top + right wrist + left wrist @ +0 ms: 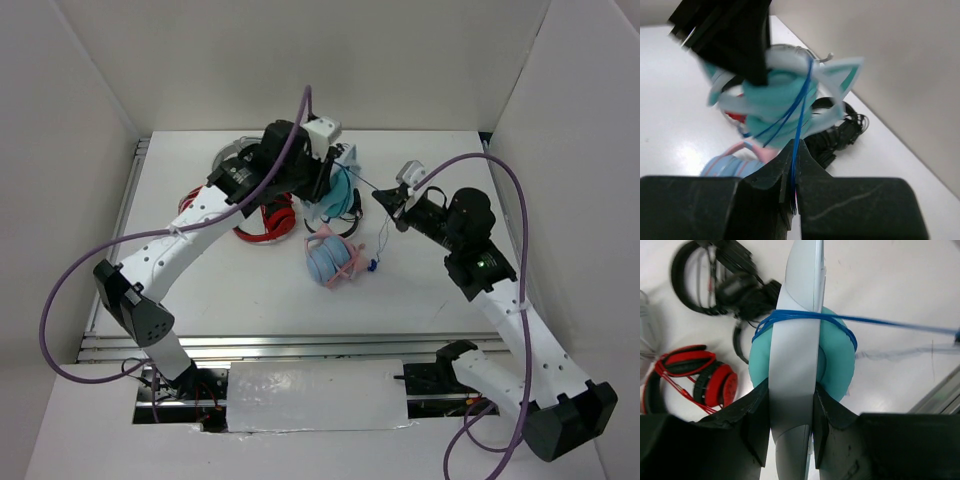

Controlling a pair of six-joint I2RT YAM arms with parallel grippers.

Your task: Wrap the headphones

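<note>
The teal headphones [338,192] with cat ears are held up above the table's back middle. My left gripper [792,405] is shut on their pale headband [795,340]; the teal ear cups [837,355] show behind it. The thin blue cable [805,315] is looped several times around the headband and cups and runs taut to the right. My right gripper [795,165] is shut on that cable [799,120], right of the headphones [785,95]. In the top view the right gripper [398,205] sits a little right of the headphones.
Light-blue headphones with a pink band [330,258] lie below the held pair, a small blue plug [372,265] beside them. Red-and-black headphones [265,220] lie to the left, and black headphones [725,280] lie beneath the held pair. White walls close in the table on three sides.
</note>
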